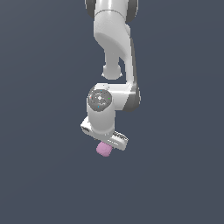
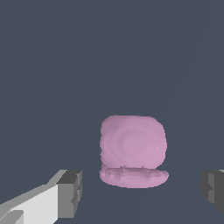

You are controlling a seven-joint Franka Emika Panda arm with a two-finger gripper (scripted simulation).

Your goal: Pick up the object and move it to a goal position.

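Plain dark blue-grey background fills the exterior view, with no surface edge to make out. A white arm [image 1: 114, 48] reaches down; its gripper [image 1: 106, 141] sits just above the pink object [image 1: 103, 150], hiding the object's upper part. Fingers are not discernible here. From the wrist view, the object [image 2: 132, 148] lies between two spread fingertips [image 2: 70, 193], touching neither; both are cut off at the frame's edge.

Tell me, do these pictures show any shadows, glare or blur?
Exterior view: flat, even light, soft shading on the white arm, no cast shadow under the pink object. Wrist view: the object looks blotchy with jagged edges, no glare; the open gripper fingers are cropped.
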